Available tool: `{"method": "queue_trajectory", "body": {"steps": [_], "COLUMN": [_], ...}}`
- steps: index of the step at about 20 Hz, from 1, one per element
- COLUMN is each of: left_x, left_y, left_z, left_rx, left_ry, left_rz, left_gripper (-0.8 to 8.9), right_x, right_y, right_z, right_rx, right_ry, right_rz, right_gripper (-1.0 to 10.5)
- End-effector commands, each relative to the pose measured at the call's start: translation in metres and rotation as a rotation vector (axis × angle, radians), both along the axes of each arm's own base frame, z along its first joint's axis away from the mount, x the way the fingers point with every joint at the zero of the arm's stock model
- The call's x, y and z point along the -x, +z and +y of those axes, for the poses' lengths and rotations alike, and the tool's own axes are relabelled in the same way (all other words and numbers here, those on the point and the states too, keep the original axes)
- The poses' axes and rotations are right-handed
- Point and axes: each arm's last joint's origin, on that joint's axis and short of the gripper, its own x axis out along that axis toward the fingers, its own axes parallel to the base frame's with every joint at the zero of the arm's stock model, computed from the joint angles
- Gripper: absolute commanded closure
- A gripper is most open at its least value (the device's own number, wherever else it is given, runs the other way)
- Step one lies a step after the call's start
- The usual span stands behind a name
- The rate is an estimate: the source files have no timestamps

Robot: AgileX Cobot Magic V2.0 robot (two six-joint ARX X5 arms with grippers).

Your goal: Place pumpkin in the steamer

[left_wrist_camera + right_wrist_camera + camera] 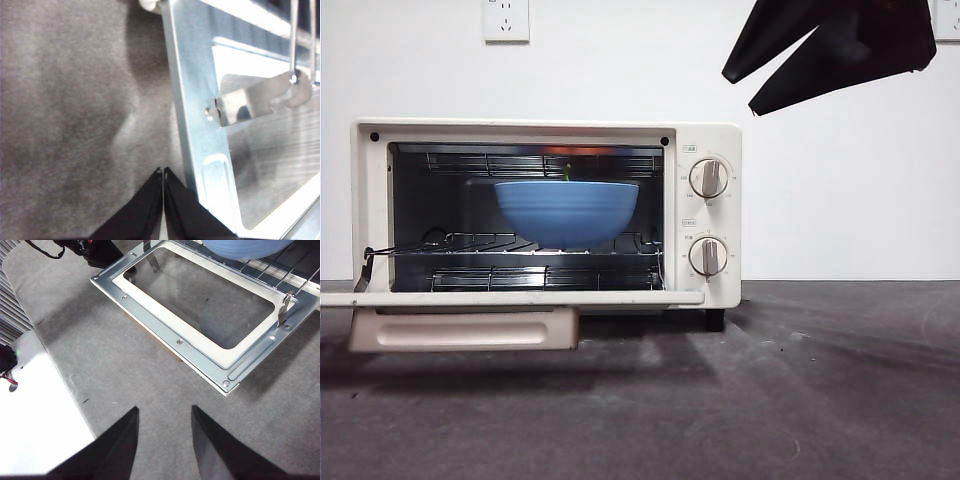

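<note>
The cream-white steamer (715, 215) stands at the left with its door (510, 298) dropped flat open. On its wire rack (450, 243) sits a blue bowl (567, 210). A small green tip (566, 173) shows just above the bowl's rim; the rest of the pumpkin is hidden. My right gripper (738, 93) hangs open and holds nothing, high to the right of the steamer; its wrist view shows it (165, 409) above the table in front of the door (165, 325). My left gripper (162, 171) is shut on nothing, over the table beside the door's metal edge (200, 125).
The door's beige handle (465, 330) hangs below its front edge. Two round knobs (708, 178) sit on the steamer's right panel. A white board (40, 410) lies at the table's edge in the right wrist view. A wall socket (506, 20) is on the back wall.
</note>
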Motion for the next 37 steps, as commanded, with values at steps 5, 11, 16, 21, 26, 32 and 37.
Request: {"method": "queue_trajectory", "body": {"steps": [5, 11, 16, 21, 26, 32, 37], "left_x": [-0.005, -0.007, -0.013, -0.017, -0.009, 0.018, 0.047], "left_y": [0.008, 0.017, 0.026, 0.042, 0.067, 0.105, 0.135], "left_z": [0.004, 0.013, 0.017, 0.018, 0.016, 0.002, -0.017], "left_rx": [0.166, 0.166, 0.171, 0.172, 0.136, 0.047, -0.003], "left_ry": [-0.006, 0.044, 0.082, 0.106, 0.105, 0.128, 0.102], "left_rz": [-0.067, -0.129, -0.201, -0.295, -0.397, -0.498, -0.597], "left_gripper": [7.99, 7.99, 7.99, 7.99, 7.99, 7.99, 7.99], "right_x": [0.000, 0.000, 0.000, 0.000, 0.000, -0.001, -0.002], "right_y": [0.002, 0.002, 0.002, 0.002, 0.002, 0.003, 0.004], "right_z": [0.002, 0.002, 0.002, 0.002, 0.002, 0.002, 0.003], "right_rx": [-0.002, -0.002, -0.002, -0.003, -0.003, -0.008, -0.021], "right_ry": [0.017, 0.016, 0.016, 0.016, 0.016, 0.015, 0.015], "right_rz": [-0.010, -0.010, -0.010, -0.010, -0.011, -0.018, -0.034], "right_gripper": [7.8, 7.8, 7.8, 7.8, 7.8, 7.8, 7.8]}}
